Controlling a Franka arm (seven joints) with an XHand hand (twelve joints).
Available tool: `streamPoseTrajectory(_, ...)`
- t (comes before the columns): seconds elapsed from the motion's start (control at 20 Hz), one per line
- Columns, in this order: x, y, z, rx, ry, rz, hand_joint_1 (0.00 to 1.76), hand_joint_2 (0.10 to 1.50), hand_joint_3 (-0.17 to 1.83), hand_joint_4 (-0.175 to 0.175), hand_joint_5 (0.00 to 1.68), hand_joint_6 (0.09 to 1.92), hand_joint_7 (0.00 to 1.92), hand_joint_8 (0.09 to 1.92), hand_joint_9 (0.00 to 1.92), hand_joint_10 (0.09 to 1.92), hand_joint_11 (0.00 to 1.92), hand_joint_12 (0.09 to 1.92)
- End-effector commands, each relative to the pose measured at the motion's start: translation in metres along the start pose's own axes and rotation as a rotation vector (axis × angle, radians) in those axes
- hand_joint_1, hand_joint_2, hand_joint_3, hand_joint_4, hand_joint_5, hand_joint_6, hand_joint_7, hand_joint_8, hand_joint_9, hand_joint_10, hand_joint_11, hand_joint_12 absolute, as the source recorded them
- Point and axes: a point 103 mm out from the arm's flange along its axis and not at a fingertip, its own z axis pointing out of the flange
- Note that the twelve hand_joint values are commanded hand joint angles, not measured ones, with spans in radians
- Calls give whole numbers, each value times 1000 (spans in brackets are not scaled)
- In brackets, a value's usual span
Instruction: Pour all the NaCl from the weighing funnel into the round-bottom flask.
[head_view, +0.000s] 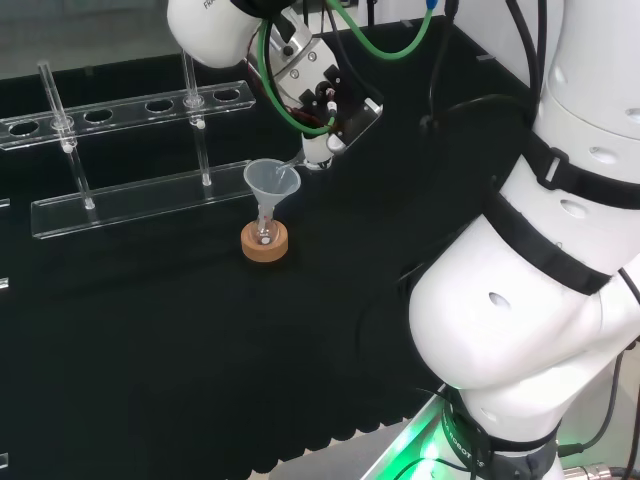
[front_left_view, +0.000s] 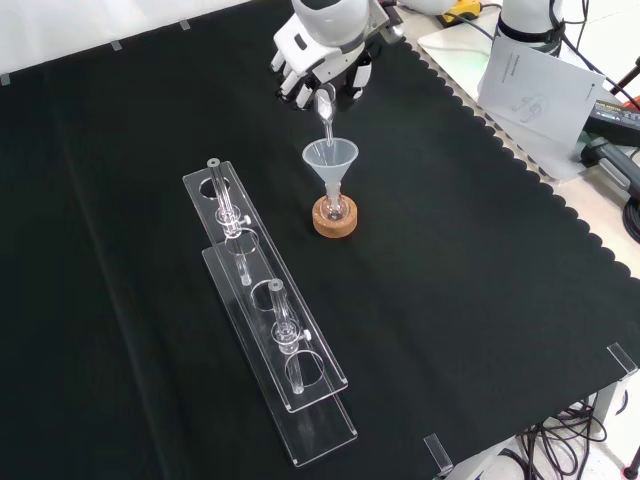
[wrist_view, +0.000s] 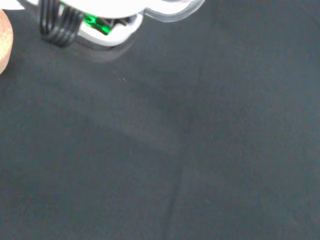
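A small round-bottom flask (front_left_view: 334, 208) stands on a cork ring (front_left_view: 334, 220) near the middle of the cloth, with a clear plastic funnel (front_left_view: 330, 159) set in its neck. In the head view the same funnel (head_view: 271, 181) rises above the cork ring (head_view: 265, 242). The hand (front_left_view: 322, 62) hovers just beyond the funnel with its fingers curled on a clear weighing funnel (front_left_view: 325, 108). That weighing funnel is tilted steeply, and its narrow spout reaches down to the funnel's rim. In the head view the hand (head_view: 322, 105) is to the right of the funnel.
A clear acrylic rack (front_left_view: 268, 318) with glass tubes stands left of the flask in the front view; in the head view the rack (head_view: 120, 160) lies at the far left. Papers (front_left_view: 535, 80) lie off the cloth's right edge. The wrist view has a bit of cork (wrist_view: 4, 42) at its edge.
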Motion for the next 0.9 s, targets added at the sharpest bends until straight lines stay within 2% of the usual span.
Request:
streamPoseTrajectory(0.05,-1,2,-3,12,-22,5,1108,699,601,175,1236,717,688,629,1041,309,786,1077)
streamPoseTrajectory(0.9,7,1,-13,20,-82,11,1107,701,600,175,1232,723,688,631,1043,304,794,1069)
